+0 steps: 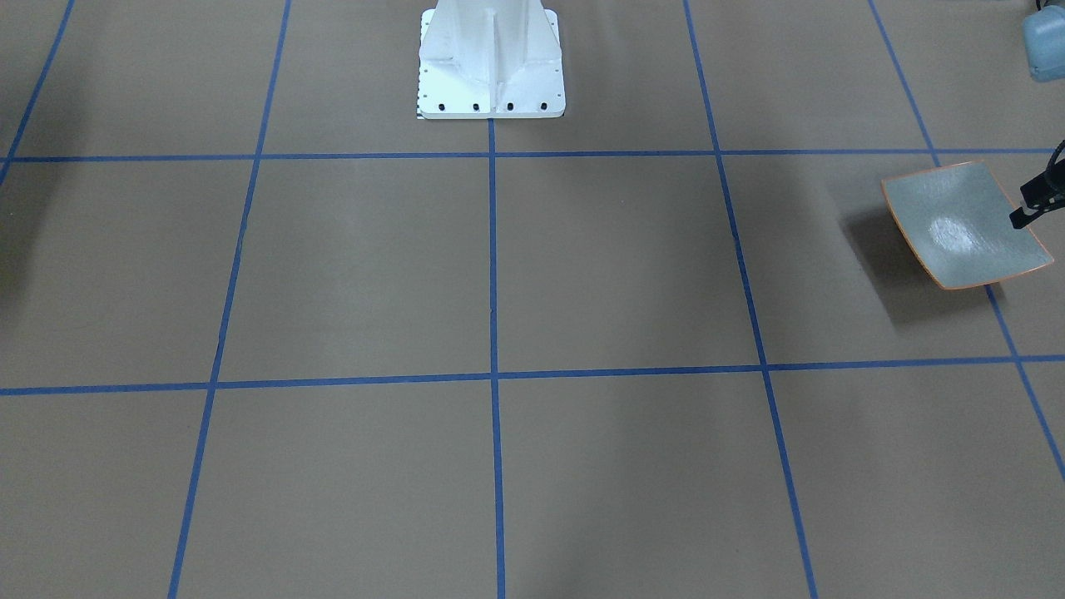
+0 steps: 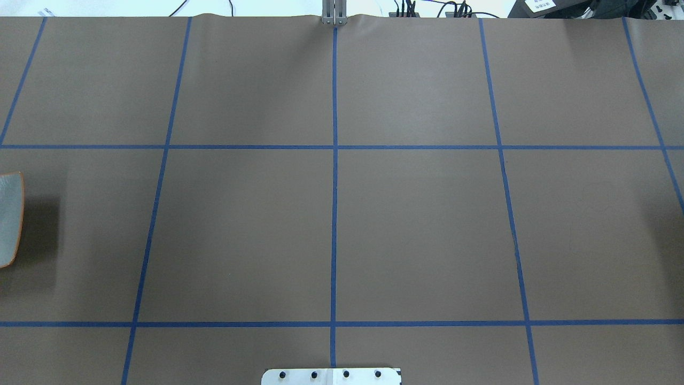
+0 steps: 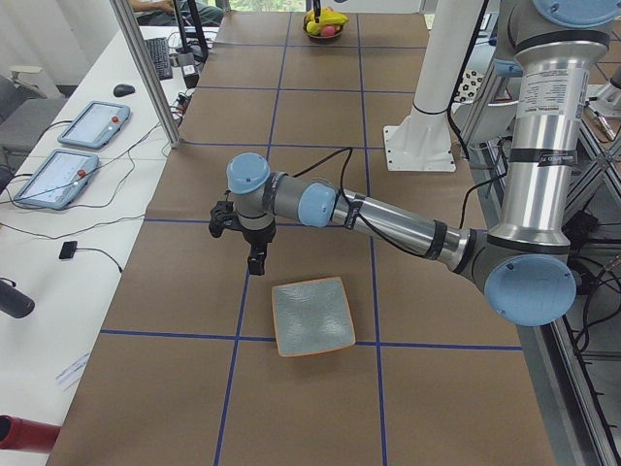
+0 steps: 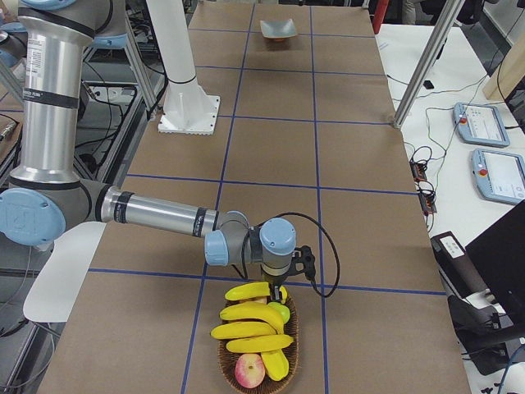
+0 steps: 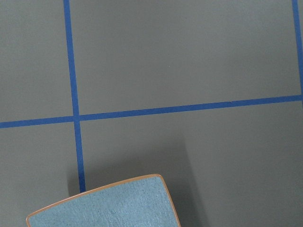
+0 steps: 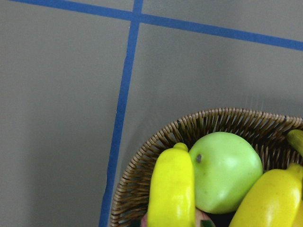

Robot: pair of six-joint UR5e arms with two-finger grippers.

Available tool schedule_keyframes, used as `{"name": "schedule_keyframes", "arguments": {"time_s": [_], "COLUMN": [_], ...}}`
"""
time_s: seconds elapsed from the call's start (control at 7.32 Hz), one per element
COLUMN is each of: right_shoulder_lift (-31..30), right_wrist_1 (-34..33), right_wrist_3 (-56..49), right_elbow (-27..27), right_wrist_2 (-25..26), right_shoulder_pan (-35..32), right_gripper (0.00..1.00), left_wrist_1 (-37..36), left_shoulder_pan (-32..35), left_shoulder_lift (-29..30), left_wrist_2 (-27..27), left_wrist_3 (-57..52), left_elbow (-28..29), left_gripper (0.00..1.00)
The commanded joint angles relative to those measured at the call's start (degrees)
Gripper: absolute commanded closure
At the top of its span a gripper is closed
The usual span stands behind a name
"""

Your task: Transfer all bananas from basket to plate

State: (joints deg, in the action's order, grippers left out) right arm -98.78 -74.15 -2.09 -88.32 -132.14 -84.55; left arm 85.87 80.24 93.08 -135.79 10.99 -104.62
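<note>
Several bananas (image 4: 246, 311) in side views; plate (image 2: 9, 219) overhead.

Nothing here can be read with certainty. Dark lettering runs lengthwise down the upright silver tube of the near left arm (image 3: 541, 116), too small to make out. Beyond the far edge of the table (image 2: 417, 224), a white label (image 2: 539, 4) at the right and a printed slip (image 2: 47, 12) at the left carry print too fine to read
</note>
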Motion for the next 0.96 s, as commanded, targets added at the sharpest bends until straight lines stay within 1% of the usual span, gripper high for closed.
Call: {"name": "schedule_keyframes", "arguments": {"time_s": [0.0, 0.68, 0.82], "right_shoulder_lift": [0.43, -0.45, -0.19], "right_wrist_1": [-0.30, -0.04, -0.12], "right_wrist_3": [-0.02, -2.20, -3.26], "right_elbow": [-0.27, 1.57, 1.75], "right_wrist_2": [-0.40, 0.12, 0.12], "right_shoulder_pan": [0.00, 0.00, -0.09], "right_gripper": [1.00, 1.00, 0.82], "left_wrist_1": [0.00, 0.00, 0.00], "left_shoulder_pan": [0.00, 0.00, 0.00], "left_shoulder_lift": [0.00, 0.00, 0.00], "left_wrist_2": [0.00, 0.00, 0.00], "left_wrist_3": [0.00, 0.00, 0.00], "left_elbow": [-0.06, -0.32, -0.23], "left_gripper": [0.00, 0.00, 0.00]}}
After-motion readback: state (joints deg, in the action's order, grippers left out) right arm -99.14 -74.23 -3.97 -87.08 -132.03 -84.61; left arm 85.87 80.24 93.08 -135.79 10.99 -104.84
